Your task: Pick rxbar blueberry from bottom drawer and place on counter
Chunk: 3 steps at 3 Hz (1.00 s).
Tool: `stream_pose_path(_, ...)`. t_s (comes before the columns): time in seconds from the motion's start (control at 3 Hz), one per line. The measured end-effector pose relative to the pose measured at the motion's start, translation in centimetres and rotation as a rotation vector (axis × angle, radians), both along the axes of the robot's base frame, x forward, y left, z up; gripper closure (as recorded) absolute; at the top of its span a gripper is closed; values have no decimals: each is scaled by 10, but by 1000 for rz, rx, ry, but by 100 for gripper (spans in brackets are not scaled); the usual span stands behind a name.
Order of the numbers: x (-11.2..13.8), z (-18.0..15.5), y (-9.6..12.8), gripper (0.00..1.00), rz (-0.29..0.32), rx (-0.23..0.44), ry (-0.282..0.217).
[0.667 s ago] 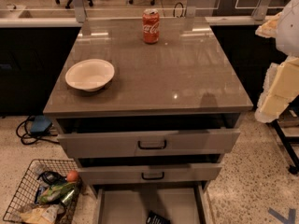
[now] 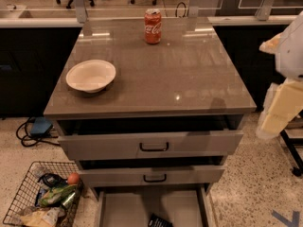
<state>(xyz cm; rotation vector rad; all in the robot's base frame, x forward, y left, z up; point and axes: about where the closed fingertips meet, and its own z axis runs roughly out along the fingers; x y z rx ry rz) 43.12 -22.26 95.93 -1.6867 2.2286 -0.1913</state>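
Step in hand: the approach, with the pick not yet begun. The rxbar blueberry [image 2: 160,221], a small flat dark wrapper, lies on the pale smooth floor of the open bottom drawer [image 2: 125,208], directly below the counter's [image 2: 189,79] front edge and partly cut off from sight. The gripper [image 2: 280,111], a pale blocky form, hangs off the counter's right side, well apart from the bar; I cannot tell whether it is open or closed. Next move, in my judgement: descend below the two upper drawers (both jutting out) and take the thin wrapper from above. On the glossy stone-like counter stand a shallow cream bowl [image 2: 91,75] and a red cola can [image 2: 152,26].
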Motion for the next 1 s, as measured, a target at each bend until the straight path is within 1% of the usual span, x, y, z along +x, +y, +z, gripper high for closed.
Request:
stream_pose_path(0.33,-7,-38,-9,0,-16,-36,5)
stream_pose_path(0.67,-14,-86,-11,0,-6,-45,8)
stream_pose_path(1.0,-18,-135,-7,0,0,-30,21)
